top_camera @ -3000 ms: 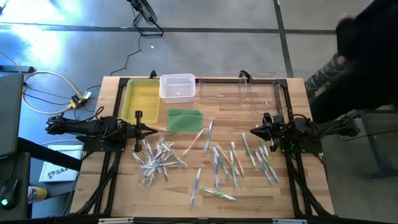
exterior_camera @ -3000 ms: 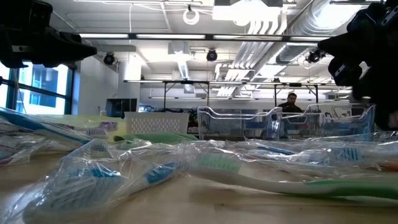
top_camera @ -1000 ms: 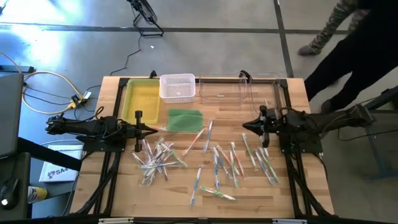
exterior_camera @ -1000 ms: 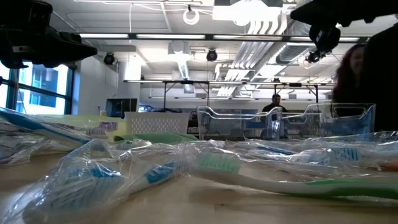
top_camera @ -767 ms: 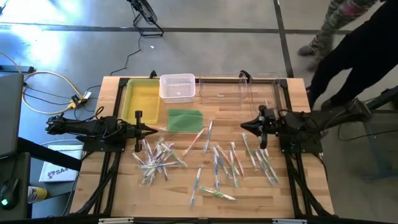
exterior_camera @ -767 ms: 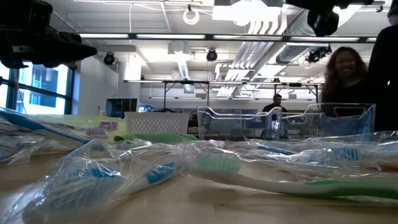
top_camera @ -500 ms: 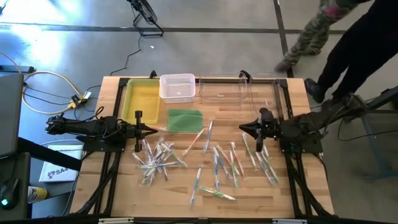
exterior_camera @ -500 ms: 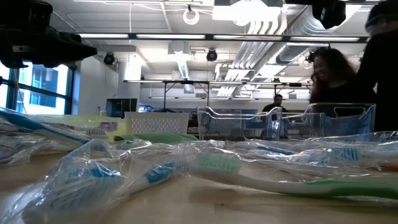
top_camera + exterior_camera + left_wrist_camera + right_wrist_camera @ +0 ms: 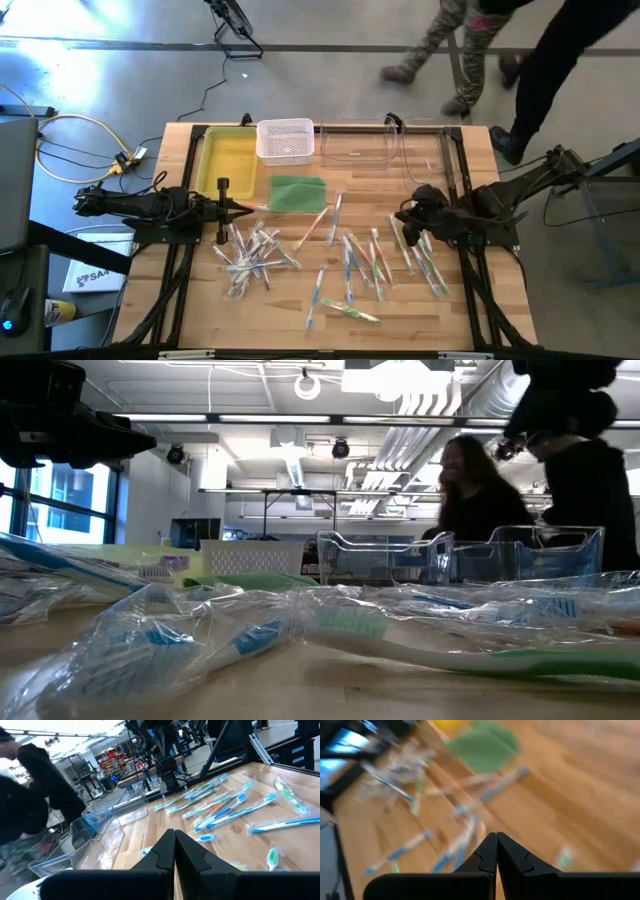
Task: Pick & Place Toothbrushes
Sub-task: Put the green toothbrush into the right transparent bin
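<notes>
Many toothbrushes lie flat and scattered on the wooden table: a wrapped heap at the left [image 9: 255, 255], a loose group in the middle [image 9: 355, 262] and more at the right [image 9: 425, 262]. The low view shows wrapped ones up close [image 9: 400, 635]. My left gripper [image 9: 248, 209] is shut and level at the left, just far of the left heap, with the middle toothbrushes [image 9: 225, 805] ahead of it [image 9: 174, 832]. My right gripper [image 9: 400, 217] is shut and slants down over the right-hand toothbrushes; its own view [image 9: 496, 836] shows blurred toothbrushes [image 9: 460, 840] below. Neither touches anything.
Along the far edge stand a yellow tray [image 9: 228, 160], a white mesh basket [image 9: 285, 140] and two clear bins [image 9: 355, 145] [image 9: 428, 140]. A flat green pad [image 9: 298, 192] lies near the table's middle. People [image 9: 470, 40] walk past beyond the far edge.
My right gripper has tipped from level to slanting down at the toothbrushes, rolled about its own axis and shifted slightly toward the near edge, staying shut. The people beyond the far edge have walked toward the left. The toothbrushes have not moved.
</notes>
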{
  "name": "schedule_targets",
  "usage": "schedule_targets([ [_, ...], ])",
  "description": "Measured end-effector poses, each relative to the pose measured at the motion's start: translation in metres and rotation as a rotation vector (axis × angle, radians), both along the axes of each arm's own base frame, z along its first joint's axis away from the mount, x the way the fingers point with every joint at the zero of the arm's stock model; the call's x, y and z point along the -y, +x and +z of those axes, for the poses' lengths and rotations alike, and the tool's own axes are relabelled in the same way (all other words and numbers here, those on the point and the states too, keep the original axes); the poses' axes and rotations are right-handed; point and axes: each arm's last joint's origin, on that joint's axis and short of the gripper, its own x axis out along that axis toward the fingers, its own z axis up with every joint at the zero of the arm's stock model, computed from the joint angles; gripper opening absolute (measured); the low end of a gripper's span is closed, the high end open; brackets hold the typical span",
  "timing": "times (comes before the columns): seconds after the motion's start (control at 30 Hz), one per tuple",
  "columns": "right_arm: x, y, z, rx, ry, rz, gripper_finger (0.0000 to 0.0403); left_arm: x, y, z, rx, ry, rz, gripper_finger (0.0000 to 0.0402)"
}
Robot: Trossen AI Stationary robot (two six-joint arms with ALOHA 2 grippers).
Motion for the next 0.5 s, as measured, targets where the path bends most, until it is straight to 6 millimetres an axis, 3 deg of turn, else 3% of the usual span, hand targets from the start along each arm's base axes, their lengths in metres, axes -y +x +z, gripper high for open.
schedule_targets([
  [0.27,0.001,-0.009,-0.022,-0.253,0.121,-0.174,0.0002,0.0,0.0,0.0,0.0,0.0,0.0,0.0003],
  [0.5,-0.001,-0.005,-0.031,-0.327,0.097,-0.195,0.0002,0.0,0.0,0.0,0.0,0.0,0.0,0.0003],
])
